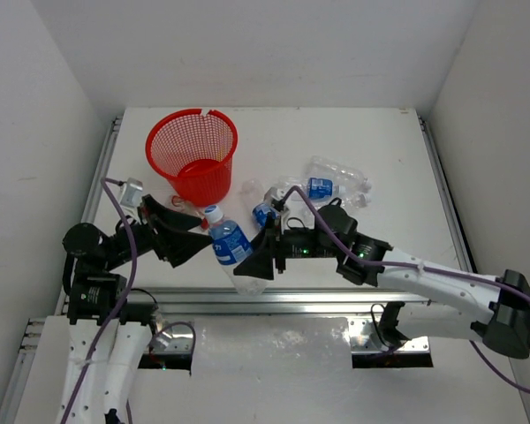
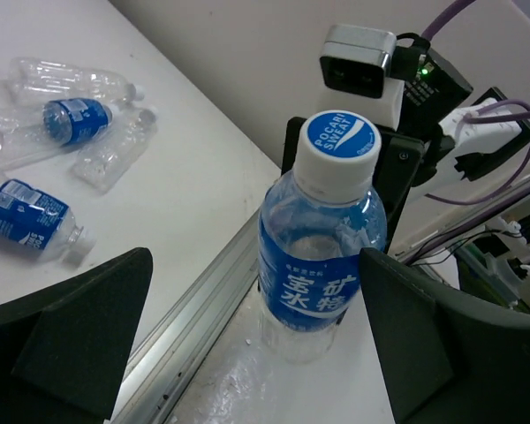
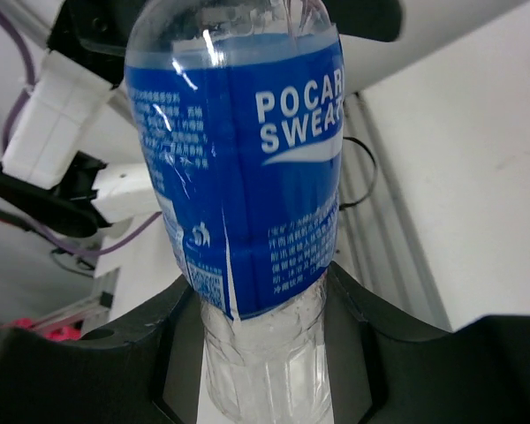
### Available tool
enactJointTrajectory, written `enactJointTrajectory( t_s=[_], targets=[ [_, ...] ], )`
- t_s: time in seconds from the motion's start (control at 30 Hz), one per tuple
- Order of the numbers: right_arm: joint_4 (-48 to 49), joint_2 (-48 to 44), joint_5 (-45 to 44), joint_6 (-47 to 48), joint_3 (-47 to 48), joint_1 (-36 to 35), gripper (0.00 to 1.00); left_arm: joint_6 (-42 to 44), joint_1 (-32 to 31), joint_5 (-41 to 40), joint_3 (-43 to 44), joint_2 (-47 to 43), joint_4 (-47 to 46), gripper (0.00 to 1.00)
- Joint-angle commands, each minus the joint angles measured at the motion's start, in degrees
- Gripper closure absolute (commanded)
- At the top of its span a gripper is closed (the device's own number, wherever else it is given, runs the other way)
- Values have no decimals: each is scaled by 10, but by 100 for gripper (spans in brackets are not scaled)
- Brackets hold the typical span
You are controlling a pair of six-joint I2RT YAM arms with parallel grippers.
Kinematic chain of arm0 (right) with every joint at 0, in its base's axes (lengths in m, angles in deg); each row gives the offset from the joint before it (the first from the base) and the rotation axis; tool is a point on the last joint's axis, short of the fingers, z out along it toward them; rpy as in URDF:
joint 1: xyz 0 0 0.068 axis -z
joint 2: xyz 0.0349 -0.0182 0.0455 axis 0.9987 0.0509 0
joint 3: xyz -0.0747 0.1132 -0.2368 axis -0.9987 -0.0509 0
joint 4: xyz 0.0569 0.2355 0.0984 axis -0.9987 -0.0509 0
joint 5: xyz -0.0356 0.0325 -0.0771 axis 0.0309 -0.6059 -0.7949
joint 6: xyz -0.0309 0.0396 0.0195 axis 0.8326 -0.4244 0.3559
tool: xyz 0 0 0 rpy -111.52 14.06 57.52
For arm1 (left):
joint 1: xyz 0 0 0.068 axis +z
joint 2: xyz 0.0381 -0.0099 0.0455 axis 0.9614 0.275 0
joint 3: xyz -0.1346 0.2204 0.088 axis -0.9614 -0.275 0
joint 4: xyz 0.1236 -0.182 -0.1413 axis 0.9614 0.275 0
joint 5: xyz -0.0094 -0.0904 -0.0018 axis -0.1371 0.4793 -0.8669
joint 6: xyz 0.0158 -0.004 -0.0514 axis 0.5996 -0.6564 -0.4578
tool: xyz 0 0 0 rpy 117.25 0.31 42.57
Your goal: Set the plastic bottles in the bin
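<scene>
My right gripper [image 1: 254,261] [image 3: 265,353] is shut on the clear lower part of a blue-labelled bottle with a white cap [image 1: 230,246] [image 3: 245,168], holding it above the table's near edge. My left gripper [image 1: 197,236] [image 2: 258,353] is open, its fingers [image 2: 79,340] standing either side of that bottle [image 2: 322,252], the right finger close against the label. The red mesh bin [image 1: 192,152] stands at the back left. Several more clear bottles lie on the table: a blue-labelled one [image 1: 265,212] [image 2: 31,221] and a cluster [image 1: 336,185] [image 2: 71,119].
An aluminium rail [image 1: 274,296] [image 2: 194,300] runs along the table's near edge under the held bottle. White walls close in the table on three sides. A small item with red on it [image 1: 184,205] lies at the bin's base.
</scene>
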Motion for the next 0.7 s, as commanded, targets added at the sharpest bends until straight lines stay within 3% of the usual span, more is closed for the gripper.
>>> enactJointTrajectory(
  t_s=[0.0, 0.33, 0.57, 0.67],
  targets=[
    [108, 33, 75, -30, 49, -3, 90, -13, -4, 33, 28, 26, -63, 0],
    [111, 115, 96, -23, 135, -4, 90, -130, -5, 97, 5, 34, -230, 5],
    [49, 132, 0, 2, 153, -3, 91, -100, -6, 92, 45, 44, -177, 0],
    [52, 133, 7, 10, 163, -4, 89, -109, -6, 89, 34, 46, -192, 0]
  ],
)
